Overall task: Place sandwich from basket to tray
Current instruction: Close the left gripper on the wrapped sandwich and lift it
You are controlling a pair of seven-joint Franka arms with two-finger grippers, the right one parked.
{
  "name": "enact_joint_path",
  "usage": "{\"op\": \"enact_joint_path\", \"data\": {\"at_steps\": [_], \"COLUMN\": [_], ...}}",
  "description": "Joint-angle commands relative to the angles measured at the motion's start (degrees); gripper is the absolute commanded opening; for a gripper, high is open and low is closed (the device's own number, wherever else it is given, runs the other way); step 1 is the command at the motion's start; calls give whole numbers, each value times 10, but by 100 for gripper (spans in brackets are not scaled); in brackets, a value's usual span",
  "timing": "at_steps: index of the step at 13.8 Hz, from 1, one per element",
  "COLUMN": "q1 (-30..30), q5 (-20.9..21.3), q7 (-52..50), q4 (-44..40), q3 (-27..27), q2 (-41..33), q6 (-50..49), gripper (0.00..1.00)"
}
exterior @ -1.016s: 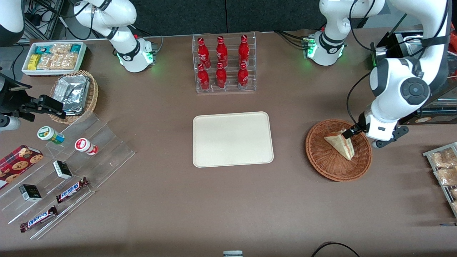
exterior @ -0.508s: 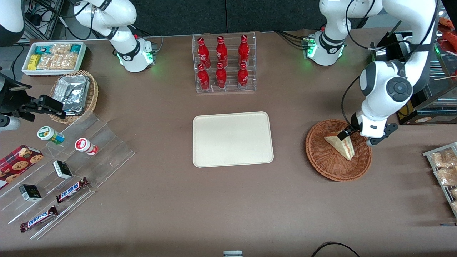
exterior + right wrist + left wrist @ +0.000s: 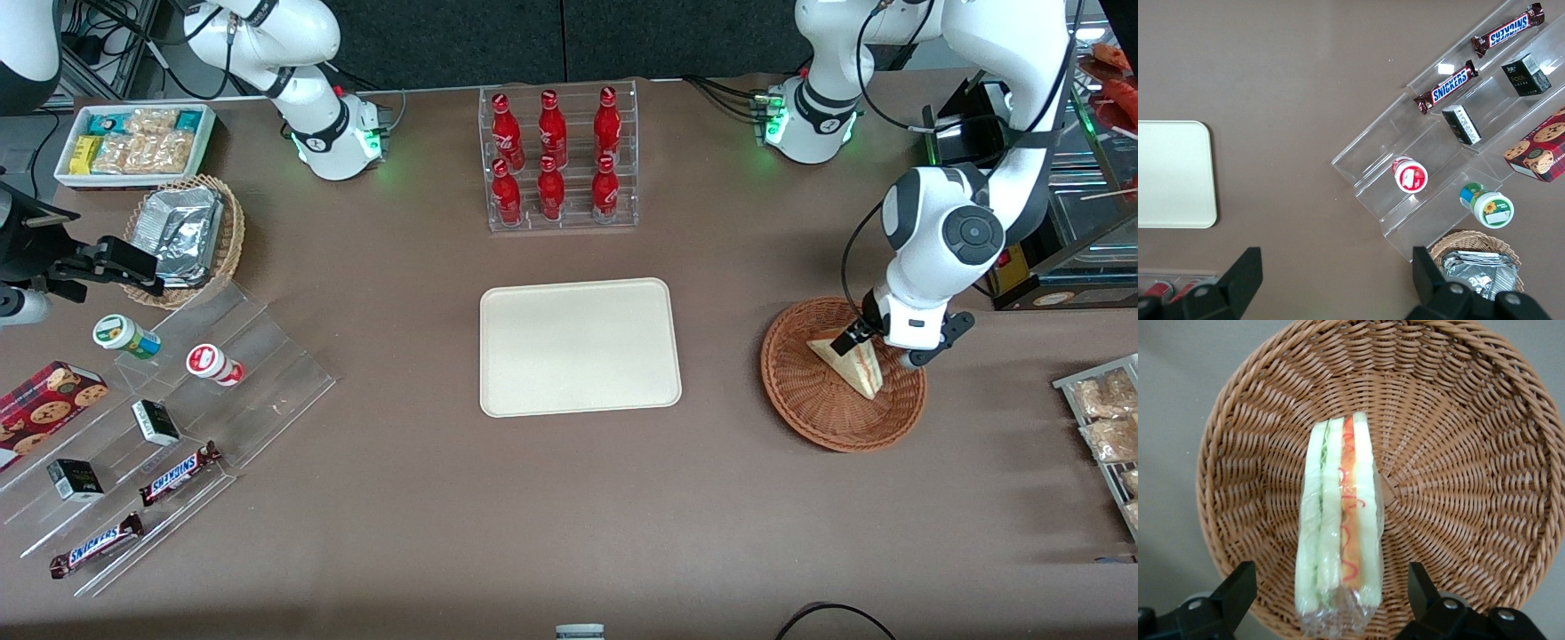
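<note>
Now the gripper point(image 3: 1328, 597) hangs low over the basket point(image 3: 805, 404), at right of centre in the front frame, its fingers point(image 3: 1238, 587) spread wide either side of the sandwich point(image 3: 1338, 520) without touching it. That sandwich lies in the basket; the tray point(image 3: 578, 347) sits mid-frame on the tabletop point(image 3: 569, 498), well apart.

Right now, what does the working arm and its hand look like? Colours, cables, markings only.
The left arm is glossy white with rounded links, dark grey round joint caps and dark seams. A black cable loops from its wrist down toward the hand, over the basket, which has a white body and black fingers, wedge-shaped in the wrist view. The arm's base glows green.
</note>
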State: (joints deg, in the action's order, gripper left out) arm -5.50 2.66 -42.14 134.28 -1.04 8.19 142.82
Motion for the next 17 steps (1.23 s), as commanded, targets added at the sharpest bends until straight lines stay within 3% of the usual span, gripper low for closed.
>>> {"op": "enact_joint_path", "data": {"at_steps": [1, 3, 4, 5, 6, 7, 11, 14, 17], "q1": [-1, -2, -2, -1, 1, 2, -1, -2, -2], "q5": [5, 5, 5, 5, 5, 4, 3, 5, 5], "q7": [-18, -18, -18, -18, -17, -18, -16, 3, -3], "q4": [16, 14, 14, 14, 13, 10, -8, -83, -203], "q3": [2, 2, 2, 2, 2, 2, 2, 18, 67], "q2": [11, 20, 24, 24, 24, 24, -2, -33, -28], "q6": [36, 41, 47, 47, 46, 44, 12, -149, -318], "gripper": [100, 97, 80, 46, 28, 16, 9, 9, 9]}}
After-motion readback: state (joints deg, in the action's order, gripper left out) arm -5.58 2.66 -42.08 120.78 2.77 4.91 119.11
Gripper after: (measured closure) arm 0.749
